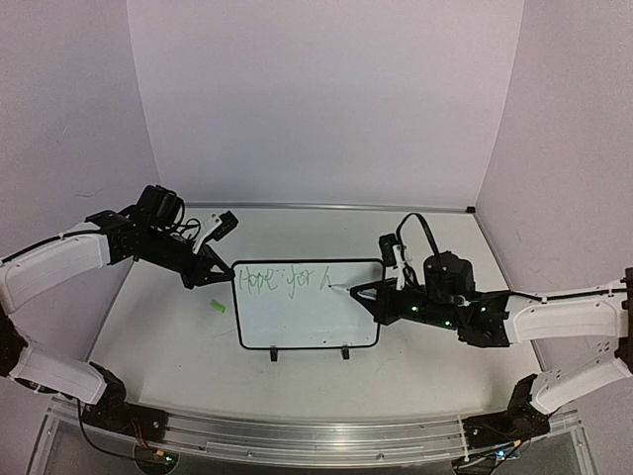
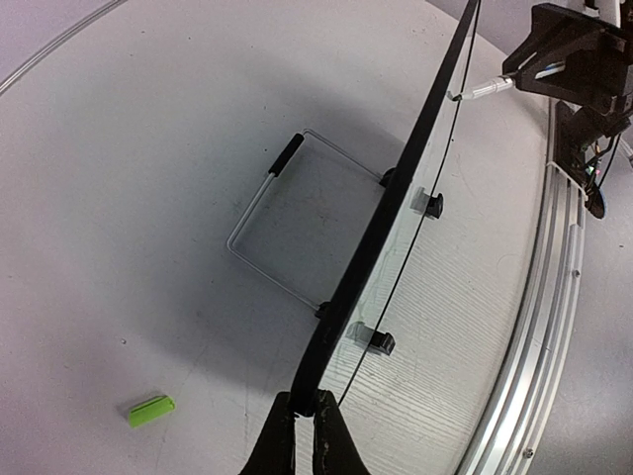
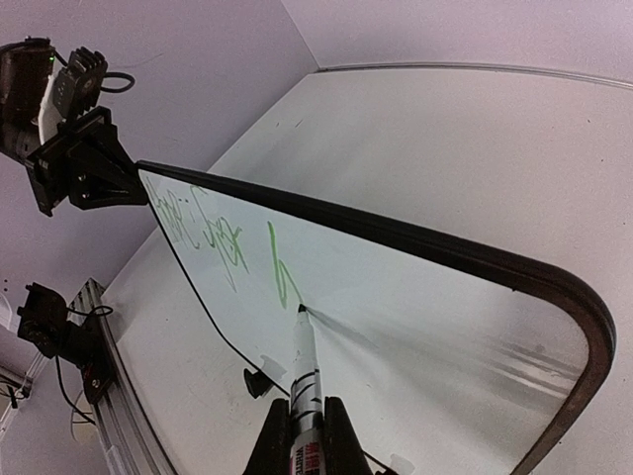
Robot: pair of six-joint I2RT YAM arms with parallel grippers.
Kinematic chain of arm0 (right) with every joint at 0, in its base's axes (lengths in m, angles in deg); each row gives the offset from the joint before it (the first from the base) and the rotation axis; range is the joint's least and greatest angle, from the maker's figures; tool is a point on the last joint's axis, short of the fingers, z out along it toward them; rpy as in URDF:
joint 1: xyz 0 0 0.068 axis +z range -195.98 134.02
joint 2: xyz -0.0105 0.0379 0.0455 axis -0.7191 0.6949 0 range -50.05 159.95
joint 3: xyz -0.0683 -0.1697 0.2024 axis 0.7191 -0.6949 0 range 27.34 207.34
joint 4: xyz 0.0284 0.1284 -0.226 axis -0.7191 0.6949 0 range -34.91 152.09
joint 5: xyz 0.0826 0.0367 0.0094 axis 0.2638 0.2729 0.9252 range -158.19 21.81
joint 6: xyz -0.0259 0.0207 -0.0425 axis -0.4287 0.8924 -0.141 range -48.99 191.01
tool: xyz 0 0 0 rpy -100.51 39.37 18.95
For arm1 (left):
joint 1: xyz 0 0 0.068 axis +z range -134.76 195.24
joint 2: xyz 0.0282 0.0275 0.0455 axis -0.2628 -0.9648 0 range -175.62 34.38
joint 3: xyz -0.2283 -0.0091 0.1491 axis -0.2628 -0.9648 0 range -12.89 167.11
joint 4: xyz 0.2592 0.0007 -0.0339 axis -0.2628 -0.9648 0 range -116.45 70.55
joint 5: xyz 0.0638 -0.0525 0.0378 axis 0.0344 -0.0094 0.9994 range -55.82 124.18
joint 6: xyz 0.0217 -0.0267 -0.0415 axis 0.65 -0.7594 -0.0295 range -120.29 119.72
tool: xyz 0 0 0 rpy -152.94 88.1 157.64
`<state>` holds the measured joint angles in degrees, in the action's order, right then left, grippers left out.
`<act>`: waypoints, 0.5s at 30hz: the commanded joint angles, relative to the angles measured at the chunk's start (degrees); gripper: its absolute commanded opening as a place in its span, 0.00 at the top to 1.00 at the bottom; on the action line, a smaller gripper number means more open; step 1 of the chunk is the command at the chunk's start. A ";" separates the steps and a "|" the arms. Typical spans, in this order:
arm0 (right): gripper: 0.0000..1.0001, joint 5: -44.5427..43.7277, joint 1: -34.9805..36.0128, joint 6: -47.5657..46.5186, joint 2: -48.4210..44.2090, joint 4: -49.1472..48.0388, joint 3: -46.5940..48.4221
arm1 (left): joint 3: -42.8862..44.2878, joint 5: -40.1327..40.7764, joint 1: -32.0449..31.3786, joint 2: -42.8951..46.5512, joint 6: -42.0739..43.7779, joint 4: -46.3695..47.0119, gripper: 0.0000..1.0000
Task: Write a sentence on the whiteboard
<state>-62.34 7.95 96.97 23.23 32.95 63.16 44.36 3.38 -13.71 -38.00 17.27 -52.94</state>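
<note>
The whiteboard (image 1: 307, 322) stands tilted on its two black feet in the middle of the table. Light-green words of the sentence (image 1: 282, 279) run along its top line, ending in a fresh stroke (image 3: 280, 272). My left gripper (image 1: 226, 277) is shut on the board's black left edge (image 2: 396, 198), fingertips (image 2: 305, 406) pinching the frame. My right gripper (image 1: 371, 295) is shut on a white marker (image 3: 305, 366). The marker's tip touches the whiteboard (image 3: 425, 297) just below that last stroke. The left gripper (image 3: 84, 173) shows at the board's far corner in the right wrist view.
A small green marker cap (image 1: 218, 308) lies on the table left of the board, also the green cap (image 2: 150, 409). A wire stand (image 2: 267, 228) props the board from behind. An aluminium rail (image 1: 316, 430) runs along the table's near edge. Walls close in on three sides.
</note>
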 commanded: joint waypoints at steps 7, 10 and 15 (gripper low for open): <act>1.00 0.82 -0.36 -0.65 -1.58 0.11 -0.14 | 0.89 2.50 -0.60 -0.08 1.45 -1.05 1.00; 1.00 0.66 -0.41 -0.92 -4.60 -0.65 -1.10 | 0.85 2.50 -0.59 -0.01 1.53 -1.05 1.00; 1.00 -1.80 -0.42 -0.88 -6.47 -0.08 -1.17 | 0.86 2.30 -0.58 -0.07 1.53 -1.05 1.00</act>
<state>-61.82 7.78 96.77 18.55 33.57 61.60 44.37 3.38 -13.76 -38.00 17.30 -53.03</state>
